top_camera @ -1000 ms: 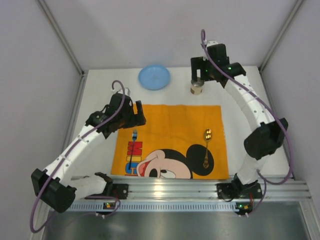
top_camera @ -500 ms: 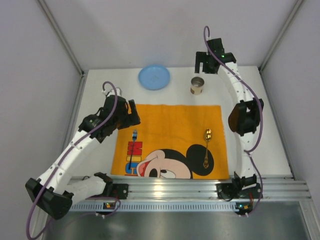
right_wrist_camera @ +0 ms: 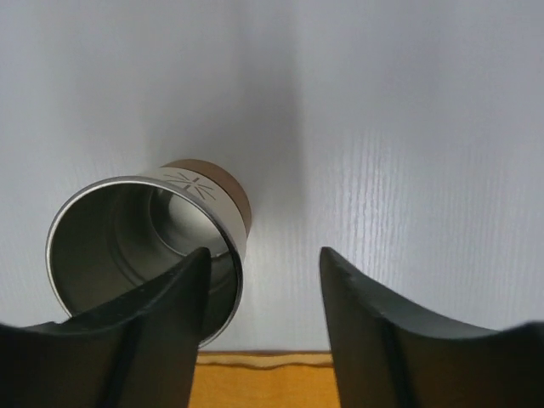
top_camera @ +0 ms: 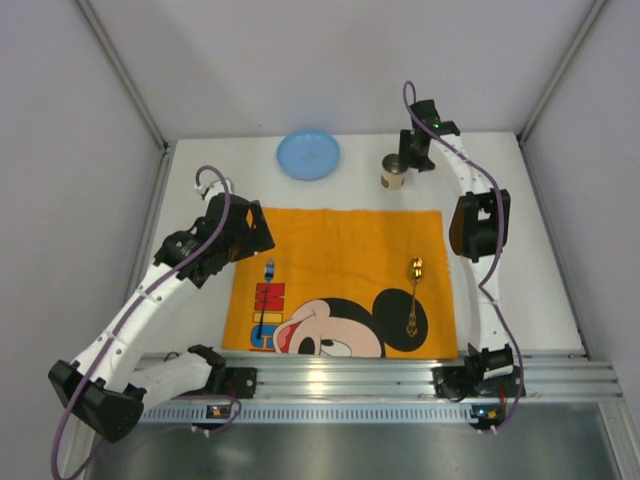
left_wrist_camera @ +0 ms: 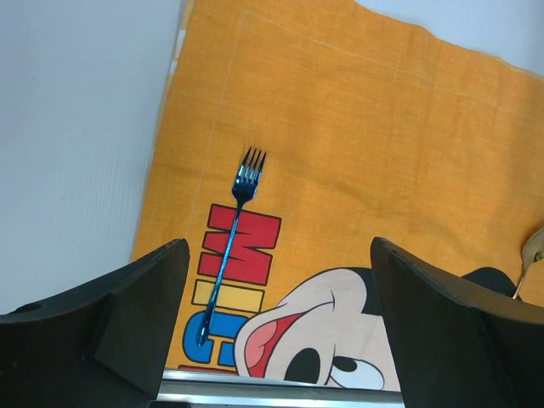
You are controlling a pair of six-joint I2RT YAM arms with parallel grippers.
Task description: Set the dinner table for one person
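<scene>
- The left gripper (left_wrist_camera: pixel 279 255), jaws wide and empty, hovers over a blue fork (left_wrist_camera: pixel 229 246) lying on the orange placemat (top_camera: pixel 350 240).
- The white dinner table (top_camera: pixel 345 192) lies beneath everything, carrying a blue plate (top_camera: pixel 308 155) near its far edge.
- The right gripper (right_wrist_camera: pixel 263 263), jaws parted, hangs just beside a metal cup (right_wrist_camera: pixel 127 246).

My top camera sits high behind the near edge and looks down on the whole bench (top_camera: pixel 350 195). The left wrist camera looks from close, between its jaws, down on the fork (left_wrist_camera: pixel 227 255) and the orange placemat (left_wrist_camera: pixel 382 144). The right wrist one looks, very near, on the metal cup (right_wrist_camera: pixel 127 246). I see all three in the top view too.
</scene>
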